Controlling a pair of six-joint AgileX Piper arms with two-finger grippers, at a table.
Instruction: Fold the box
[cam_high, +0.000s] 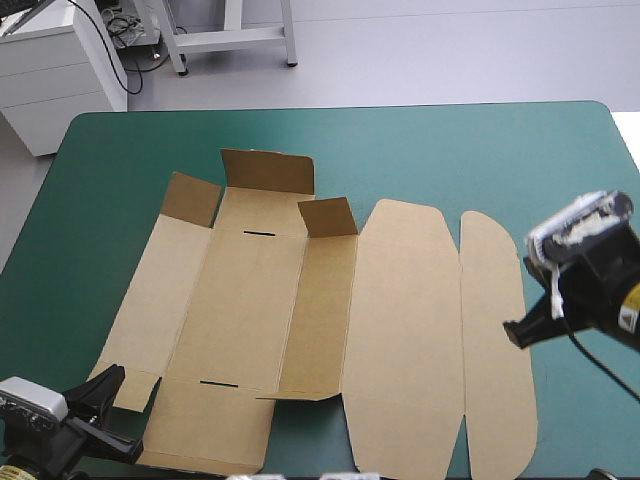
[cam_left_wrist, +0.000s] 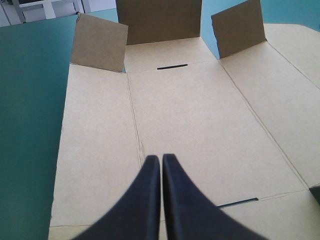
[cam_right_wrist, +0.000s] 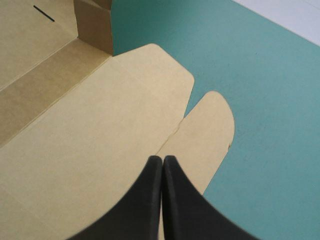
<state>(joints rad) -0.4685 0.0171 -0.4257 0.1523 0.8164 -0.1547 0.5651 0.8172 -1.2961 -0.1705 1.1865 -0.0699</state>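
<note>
The brown box (cam_high: 300, 300) lies as a cut sheet spread mostly flat on the teal-green cover, its lid panel and rounded tuck flap (cam_high: 495, 340) toward the right. Three short flaps (cam_high: 266, 172) at its far end stand raised. My left gripper (cam_high: 108, 380) is shut at the sheet's near left corner, hovering over the near end of the box (cam_left_wrist: 200, 115) with nothing held; its tips (cam_left_wrist: 161, 158) meet in a point. My right gripper (cam_high: 514, 333) is shut just right of the tuck flap, above the flap's edge (cam_right_wrist: 210, 130), its tips (cam_right_wrist: 162, 159) together and holding nothing.
Bare teal-green cover (cam_high: 480, 150) runs along the far side and the right of the sheet. The sheet's near end reaches close to the table's front edge (cam_high: 300, 472).
</note>
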